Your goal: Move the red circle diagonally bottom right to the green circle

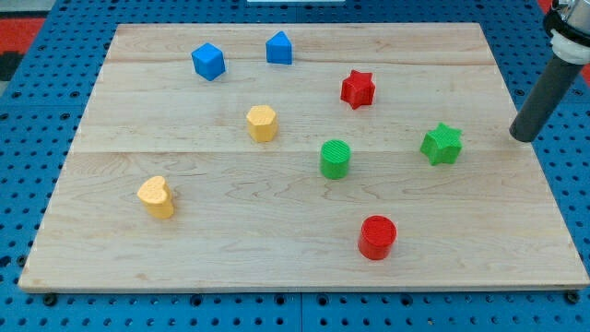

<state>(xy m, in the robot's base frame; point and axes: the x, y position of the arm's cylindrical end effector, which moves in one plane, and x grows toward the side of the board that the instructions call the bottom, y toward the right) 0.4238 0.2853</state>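
Pictured on a pale wooden board (304, 277) set over a blue pegboard base (28, 120): the red circle (377, 237) standing near the front edge, already to the right of and nearer than the green circle (336, 159), the two well apart with bare wood between.

Seen at the far right edge of the board: my tip (523, 137), the end of a dark rod with no jaws to open or close, holding nothing and touching no block, a little right of the green star (442, 144).

Judged from the layout, largely in place by direction, since red lies diagonally below and right of green; possibly still to be brought closer, though how close counts as finished cannot be told here.

Elsewhere: a red star (358, 88) far of centre, two blue blocks (208, 62) (279, 48) along the far side, their exact shapes hard to make out, a yellow block (262, 123), perhaps a hexagon, left of the green circle, and a yellow heart (157, 196) at near left.

Open wood around the red circle on every side, but little margin toward the front edge; a clear lane from the tip down the right side to reach it, passing only the green star.
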